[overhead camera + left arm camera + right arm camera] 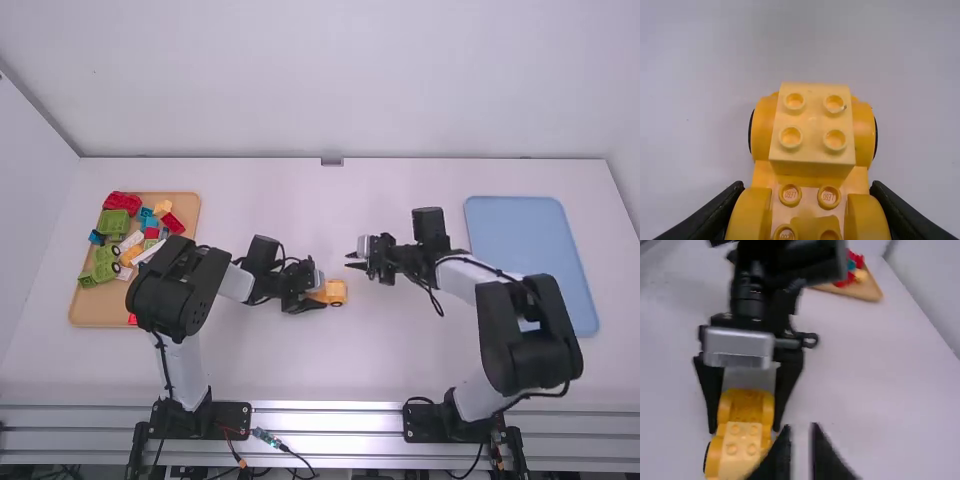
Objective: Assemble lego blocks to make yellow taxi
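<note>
Mid-table [330, 380], well in from the near edge: yellow taxi [812, 120] clasped flank to flank by left gripper [807, 187]; right gripper [800, 427] slightly parted, empty. Likely light, stiff; best held low, since upper joints might pop.

Pale yellow block [812, 118] (four neat studs) atop an orange-yellow wheeled base [859, 176] clasped by the tool [318, 297]

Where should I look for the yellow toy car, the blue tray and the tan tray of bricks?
Yellow toy car [812, 168]: left wrist view, side of its paler studded block.
Blue tray [530, 236]: high view, its bare flat surface.
Tan tray [100, 309]: high view, bare part near its lower left corner.
</note>
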Robot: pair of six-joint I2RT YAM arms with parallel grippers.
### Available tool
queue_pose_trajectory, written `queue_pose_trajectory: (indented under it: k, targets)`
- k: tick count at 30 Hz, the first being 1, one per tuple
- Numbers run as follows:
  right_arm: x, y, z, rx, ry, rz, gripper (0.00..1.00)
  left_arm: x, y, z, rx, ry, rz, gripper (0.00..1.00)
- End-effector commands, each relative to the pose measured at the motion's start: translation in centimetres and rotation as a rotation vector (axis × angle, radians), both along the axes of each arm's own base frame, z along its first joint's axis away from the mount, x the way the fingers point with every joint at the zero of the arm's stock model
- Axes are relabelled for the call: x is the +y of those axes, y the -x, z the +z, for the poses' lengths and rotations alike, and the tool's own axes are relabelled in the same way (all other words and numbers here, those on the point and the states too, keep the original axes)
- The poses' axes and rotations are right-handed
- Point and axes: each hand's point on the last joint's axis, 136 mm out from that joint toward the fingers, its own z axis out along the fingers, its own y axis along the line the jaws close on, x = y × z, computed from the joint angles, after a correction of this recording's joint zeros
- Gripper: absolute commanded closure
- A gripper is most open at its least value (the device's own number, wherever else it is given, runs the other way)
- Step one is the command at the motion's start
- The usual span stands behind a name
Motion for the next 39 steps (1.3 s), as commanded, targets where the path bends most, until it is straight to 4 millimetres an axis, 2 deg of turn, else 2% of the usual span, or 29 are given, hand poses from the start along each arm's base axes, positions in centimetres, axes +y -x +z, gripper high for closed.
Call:
queue_pose_trajectory:
  k: [1,2,4,5,6,7,8,9,10,12,17,23,27,29,34,37,38,39]
  targets:
    - [-1.4,-2.3,-0.9,0.099,0.112,-0.229,0.58,1.9,0.3,-2.8,0.002,-0.132,0.056,0.72]
    - [-1.8,-2.8,-1.0,0.113,0.136,-0.286,0.47,1.9,0.2,-2.8,-0.002,-0.131,0.056,0.69]
    - [-2.4,-3.5,-1.3,0.132,0.169,-0.368,0.38,1.9,0.1,-2.8,-0.004,-0.132,0.057,0.65]
    - [-3.0,-4.1,-1.5,0.143,0.191,-0.429,0.30,1.9,0.0,-2.8,-0.004,-0.134,0.058,0.62]
    - [-3.5,-4.5,-1.7,0.159,0.210,-0.488,0.22,1.9,0.0,-2.7,-0.001,-0.135,0.057,0.52]
    - [-3.6,-4.5,-1.7,0.160,0.211,-0.494,0.22,1.9,0.0,-2.7,-0.001,-0.135,0.058,0.51]
    - [-3.8,-4.7,-1.8,0.167,0.222,-0.522,0.19,1.8,-0.1,-2.7,0.004,-0.136,0.058,0.37]
    - [-3.9,-4.8,-1.9,0.171,0.224,-0.532,0.18,1.8,-0.1,-2.7,0.006,-0.137,0.057,0.33]
    - [-3.9,-4.8,-2.0,0.171,0.231,-0.538,0.16,1.8,-0.2,-2.6,0.009,-0.138,0.057,0.20]
    - [-3.9,-4.7,-2.0,0.172,0.232,-0.536,0.14,1.8,-0.3,-2.6,0.012,-0.139,0.056,0.02]
    - [-4.0,-4.8,-2.0,0.173,0.231,-0.539,0.12,2.0,-0.9,-2.7,0.008,-0.175,0.058,0.01]
    - [-4.0,-4.8,-2.0,0.166,0.235,-0.537,0.09,3.9,-1.8,-3.6,0.073,-0.330,0.107,0.01]
    - [-4.4,-5.1,-2.1,0.158,0.250,-0.559,0.07,4.9,-1.4,-2.3,0.114,-0.393,0.026,0.01]
    - [-4.6,-5.3,-2.2,0.152,0.257,-0.574,0.04,6.1,-1.4,-0.9,0.149,-0.444,-0.037,0.01]
    - [-4.7,-5.4,-2.1,0.145,0.259,-0.575,0.00,8.7,-1.9,1.7,0.215,-0.508,-0.073,0.01]
    - [-4.6,-5.4,-2.0,0.144,0.258,-0.576,0.01,10.6,-3.3,3.8,0.217,-0.508,-0.059,0.01]
    - [-4.6,-5.4,-2.0,0.143,0.258,-0.576,0.01,10.8,-3.4,3.9,0.216,-0.508,-0.054,0.01]
    - [-4.6,-5.6,-1.9,0.139,0.255,-0.577,0.01,11.8,-4.6,4.5,0.216,-0.508,-0.004,0.01]
